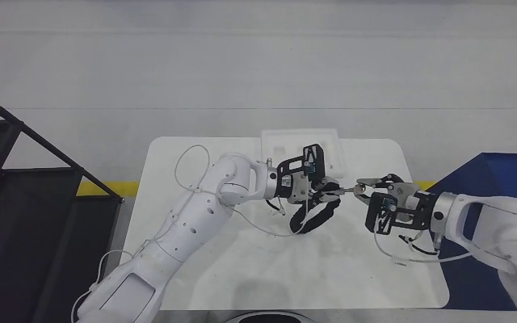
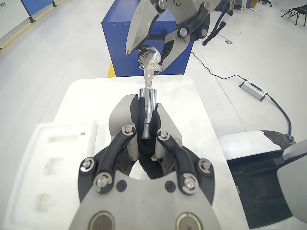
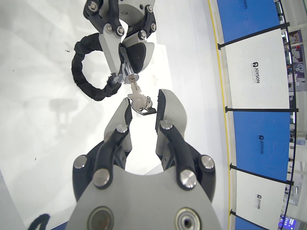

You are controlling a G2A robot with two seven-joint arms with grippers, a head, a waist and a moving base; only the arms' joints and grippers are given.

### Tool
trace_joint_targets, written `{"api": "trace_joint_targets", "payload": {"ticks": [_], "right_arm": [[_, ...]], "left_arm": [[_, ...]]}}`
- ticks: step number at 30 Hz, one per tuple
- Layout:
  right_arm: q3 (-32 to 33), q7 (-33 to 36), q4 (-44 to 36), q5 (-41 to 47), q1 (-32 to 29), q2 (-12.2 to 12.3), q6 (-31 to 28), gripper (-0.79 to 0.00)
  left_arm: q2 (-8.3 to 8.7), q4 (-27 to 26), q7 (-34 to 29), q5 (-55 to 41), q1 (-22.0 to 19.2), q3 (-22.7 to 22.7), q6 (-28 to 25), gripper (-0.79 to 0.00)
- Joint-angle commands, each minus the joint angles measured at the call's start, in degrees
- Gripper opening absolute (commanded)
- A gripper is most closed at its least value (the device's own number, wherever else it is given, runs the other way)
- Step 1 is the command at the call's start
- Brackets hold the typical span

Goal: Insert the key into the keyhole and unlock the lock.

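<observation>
Key sits mid-frame in the right wrist view, its tip in the keyhole of the lock and most of its blade outside. The right gripper does not yet hold the key's head, jaws part-way open around it with a gap to the right pad. The left gripper is clamped tight on the lock's chrome barrel, from which a black cable loop hangs. Both meet above the table, right of centre in the top view, just below a white foam tray.
</observation>
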Motion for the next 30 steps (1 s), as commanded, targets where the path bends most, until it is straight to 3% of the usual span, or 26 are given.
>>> {"api": "trace_joint_targets", "payload": {"ticks": [1,4,6,12,18,30], "right_arm": [[0.0,-0.8,0.0,-1.0,-0.2,0.0,-0.2,-0.585],[0.1,-1.7,-0.1,-1.9,-0.5,0.0,-0.9,-0.640],[0.2,-2.3,0.0,-2.2,-0.7,-0.1,-1.2,-0.785],[0.7,-3.6,1.1,0.3,-0.9,-0.2,-1.1,-0.785],[1.0,-2.6,3.8,10.1,-0.7,-0.4,-3.2,-0.785],[-1.9,10.2,10.5,36.8,2.0,0.1,-3.0,-0.785]], "left_arm": [[0.10,-0.1,-0.2,-0.3,0.0,0.0,0.0,-0.785],[0.21,-0.1,-0.2,-0.7,-0.1,0.0,0.0,-0.785],[0.27,0.0,-0.2,-0.8,-0.2,0.1,0.2,-0.785],[0.39,0.3,0.0,-1.2,-0.5,0.4,0.4,-0.785],[0.27,0.8,0.7,-0.9,-1.1,1.3,0.8,-0.785],[-0.51,3.3,2.5,-0.5,-3.5,4.4,0.3,-0.785]]}}
